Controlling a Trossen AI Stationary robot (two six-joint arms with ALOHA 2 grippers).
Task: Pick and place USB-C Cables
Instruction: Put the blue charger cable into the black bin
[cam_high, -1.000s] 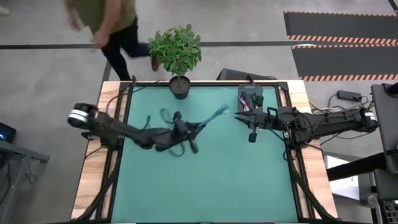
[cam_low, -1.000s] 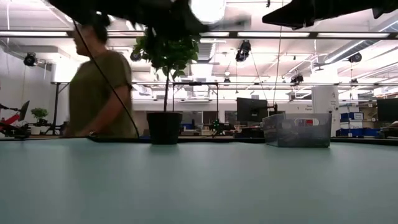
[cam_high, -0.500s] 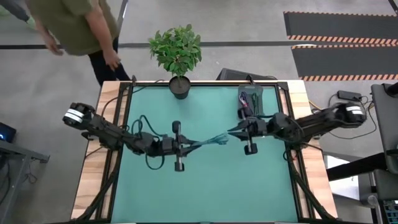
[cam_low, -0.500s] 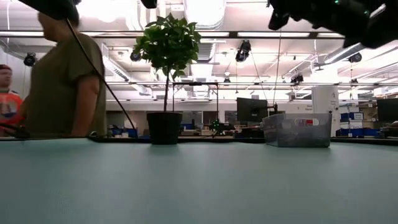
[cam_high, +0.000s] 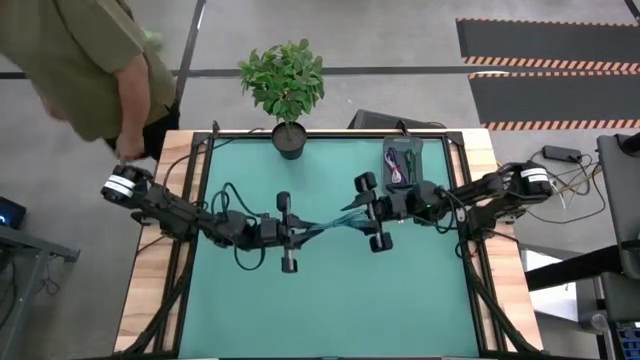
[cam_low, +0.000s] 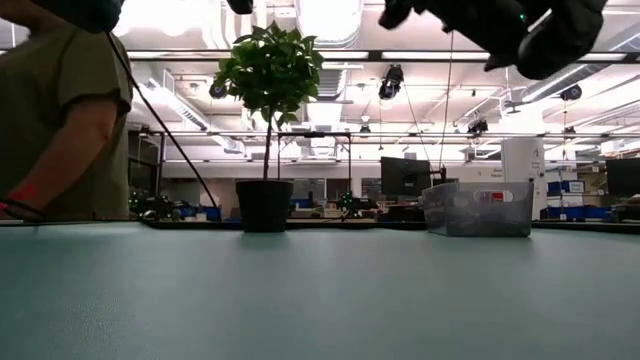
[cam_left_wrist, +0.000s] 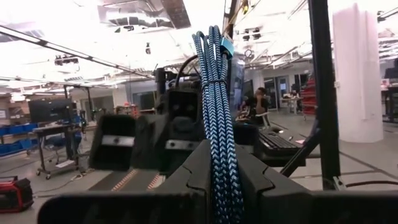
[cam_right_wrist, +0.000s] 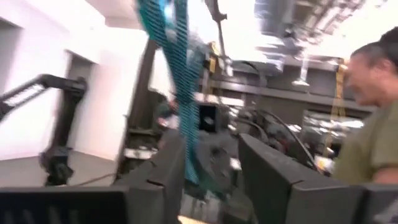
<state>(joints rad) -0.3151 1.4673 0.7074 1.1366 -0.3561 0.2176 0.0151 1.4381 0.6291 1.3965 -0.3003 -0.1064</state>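
Observation:
A teal braided cable bundle is stretched level in the air between my two grippers over the middle of the green mat. My left gripper is shut on its left end. My right gripper faces it from the right, open, with its fingers on either side of the bundle's other end; whether they touch it, I cannot tell. A purple bundle lies in the grey bin at the far right. The green and white bundles do not show clearly. My left gripper pinches the teal bundle between its two fingers, several strands side by side. The fingers come level from the table's left and lie along the bundle. It is lifted clear and runs straight out past the fingertips to its tie.
A potted plant stands at the middle of the far edge, also in the low view. The bin sits to its right. A person stands at the table's far left corner. The mat lies bare under the arms.
My left gripper has swung from a raised slant to level, pointing right, and has come a little toward the near edge with the teal bundle. My right gripper has moved from beside the bin toward the table's left, up to the bundle's free end. The person has walked in closer.

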